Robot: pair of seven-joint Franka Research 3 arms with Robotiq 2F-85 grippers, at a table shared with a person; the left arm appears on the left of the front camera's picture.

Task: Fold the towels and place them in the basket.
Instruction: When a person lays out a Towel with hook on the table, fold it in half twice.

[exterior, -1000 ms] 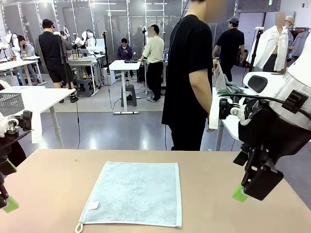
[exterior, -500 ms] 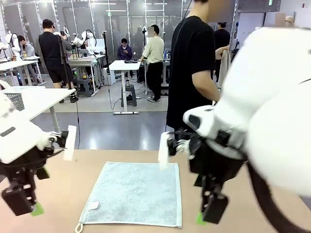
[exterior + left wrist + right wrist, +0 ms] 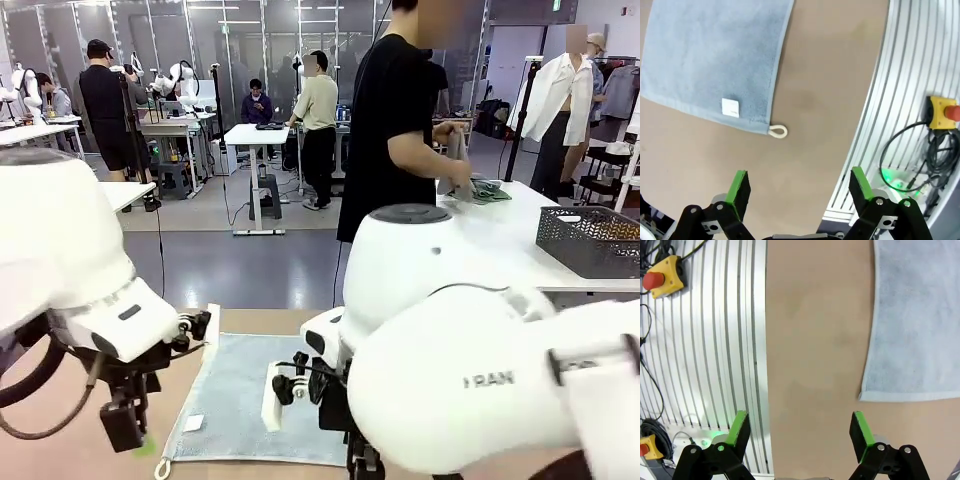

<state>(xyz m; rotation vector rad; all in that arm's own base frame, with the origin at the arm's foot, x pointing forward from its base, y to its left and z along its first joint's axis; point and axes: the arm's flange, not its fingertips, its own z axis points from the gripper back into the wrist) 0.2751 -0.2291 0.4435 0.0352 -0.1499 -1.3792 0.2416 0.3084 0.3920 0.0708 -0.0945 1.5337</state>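
A pale blue-grey towel (image 3: 235, 395) lies flat on the tan table, with a white label (image 3: 730, 107) and a cord loop (image 3: 778, 131) at its near left corner. My left gripper (image 3: 800, 184) hangs open above bare table just beside that corner, nothing between its green pads. Over the table off the towel's near right corner (image 3: 863, 396), my right gripper (image 3: 800, 426) is open too and holds nothing. In the front view the right arm's white body covers the towel's right part. The dark grey mesh basket (image 3: 590, 240) stands on a white side table at the far right.
A person in black (image 3: 395, 130) stands at the white side table (image 3: 500, 235), hands on a grey-green cloth (image 3: 482, 188). The table's near edge borders ribbed aluminium framing (image 3: 715, 340) with yellow emergency-stop boxes (image 3: 941, 111) (image 3: 662, 274) and cables.
Both arms have swung inward and down toward the towel's near corners. The right arm now covers the towel's right side. The basket has come into sight, and the person has turned to the side table.
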